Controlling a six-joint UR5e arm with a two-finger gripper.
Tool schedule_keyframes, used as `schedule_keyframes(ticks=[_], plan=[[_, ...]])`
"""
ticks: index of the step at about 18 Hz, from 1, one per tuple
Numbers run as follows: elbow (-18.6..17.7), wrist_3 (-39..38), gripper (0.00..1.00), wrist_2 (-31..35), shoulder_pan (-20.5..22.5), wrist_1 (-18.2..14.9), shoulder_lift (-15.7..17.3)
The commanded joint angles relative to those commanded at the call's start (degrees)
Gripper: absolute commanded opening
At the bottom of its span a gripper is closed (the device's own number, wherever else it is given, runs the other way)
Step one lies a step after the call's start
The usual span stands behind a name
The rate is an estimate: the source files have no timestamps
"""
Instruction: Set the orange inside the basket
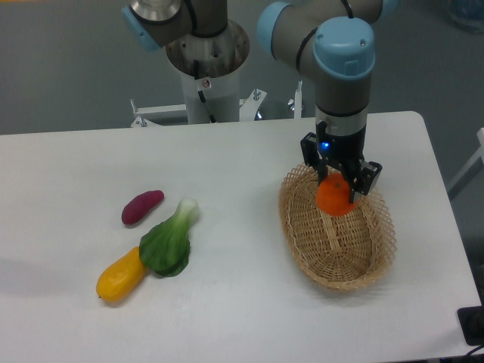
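The orange (333,196), smooth and round, sits clamped between the fingers of the tool (338,184), held over the far end of the basket (333,261), an oval of tan woven wicker with an open lattice rim. Close together on the white surface (227,302) lie a purple tuber (142,206), a leafy green (169,242) and a glossy yellow vegetable (120,275).

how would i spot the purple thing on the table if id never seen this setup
Start at the wicker basket on the table's right side, then look far left to a cluster of three vegetables. The purple sweet potato is the topmost: small, oblong, dark purple, lying just apart from the leafy green and yellow vegetable.
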Motion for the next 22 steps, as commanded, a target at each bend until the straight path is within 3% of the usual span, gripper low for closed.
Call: schedule_keyframes(ticks=[5, 8, 13, 19, 20, 22], plan=[[-7.6, 2.4, 0.58, 0.1, 1.7, 13.3, -2.7], [-10.2, -1.2, 0.58, 0.0, 1.8, 14.0, -5.2], [-13.8, -4.0, 0.59, 0.1, 1.9, 14.0, -5.5], [-14.7, -3.9, 0.64, 0.3, 2.0, 13.9, -5.5], [-14.7, -3.8, 0.66, 0.2, 2.0, 13.9, -5.5], [-14.5, -3.8, 0.84, 0.2, 2.0, 14.0, -5.5]])
